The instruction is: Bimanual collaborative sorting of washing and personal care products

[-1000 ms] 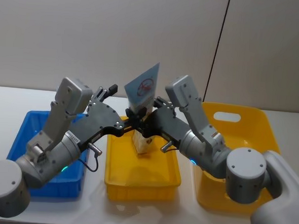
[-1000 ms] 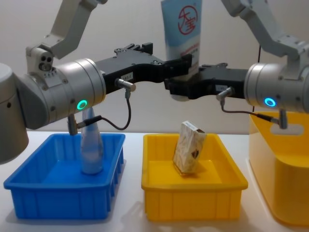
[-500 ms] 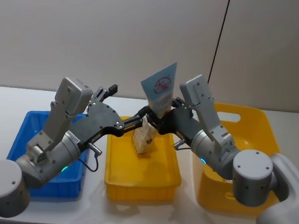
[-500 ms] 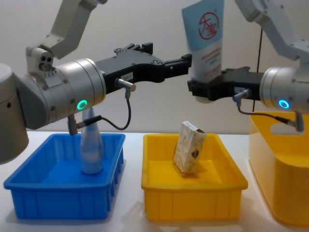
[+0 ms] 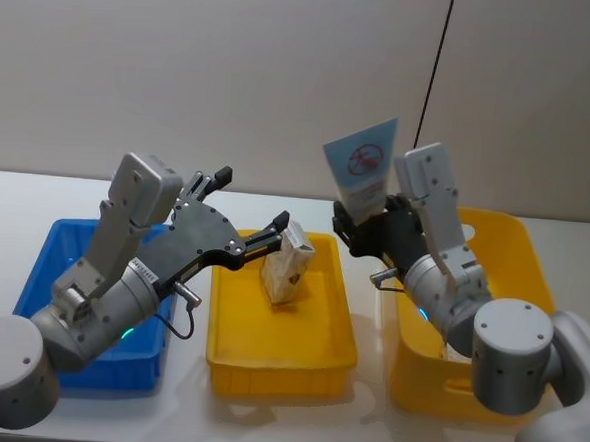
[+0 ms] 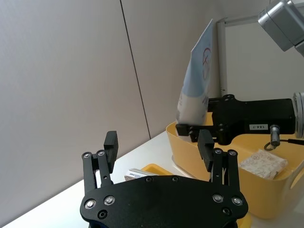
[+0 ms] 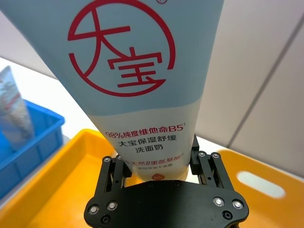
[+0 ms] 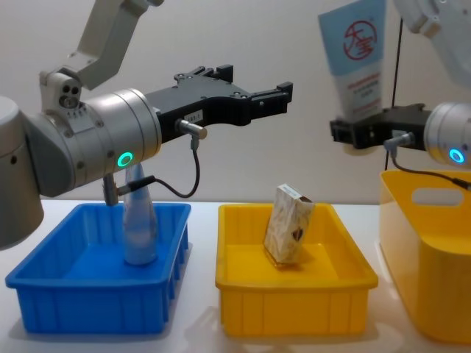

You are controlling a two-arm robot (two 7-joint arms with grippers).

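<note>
The light-blue tube [image 5: 361, 168] with a red circled character stands upright, cap end down, in my right gripper [image 5: 361, 223], which is shut on it over the left edge of the big yellow bin [image 5: 493, 255]. The tube [image 8: 356, 55] shows high on the right in the chest view, clamped between the fingers [image 7: 116, 164]. My left gripper [image 8: 282, 93] hangs open and empty above the yellow tray [image 8: 294, 282]. A beige speckled pack [image 8: 288, 223] leans in that tray. A clear bottle [image 8: 138, 224] stands in the blue tray [image 8: 96, 296]. Another beige pack [image 6: 263, 163] lies in the bin.
The blue tray [image 5: 52, 256], the yellow tray [image 5: 312, 354] and the yellow bin stand side by side from left to right on a white table. A plain wall lies behind, with a dark cable [image 5: 435, 64] hanging down it.
My right gripper has carried the tube to the right, away from the left gripper and toward the yellow bin. The left arm has held still, open over the yellow tray.
</note>
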